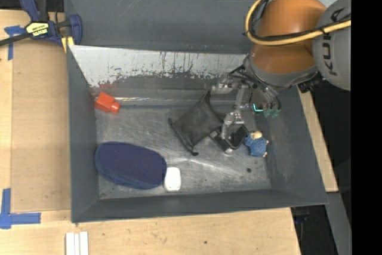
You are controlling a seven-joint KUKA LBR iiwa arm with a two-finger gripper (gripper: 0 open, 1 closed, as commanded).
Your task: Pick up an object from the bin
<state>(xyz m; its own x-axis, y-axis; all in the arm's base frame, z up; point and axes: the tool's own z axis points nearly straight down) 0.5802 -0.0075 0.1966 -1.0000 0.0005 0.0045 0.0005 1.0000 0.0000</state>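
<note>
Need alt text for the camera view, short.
Claw low in the grey bin, between a black cloth and a small blue thing. Orange block, navy pad and white piece lie at the view's left.

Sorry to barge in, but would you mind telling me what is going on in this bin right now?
The arm reaches into the bin from the right. Its gripper is low near the floor, between a dark cloth and a small blue thing. I cannot see that it holds either. An orange block, a blue pad and a white piece lie apart to the left.
</note>
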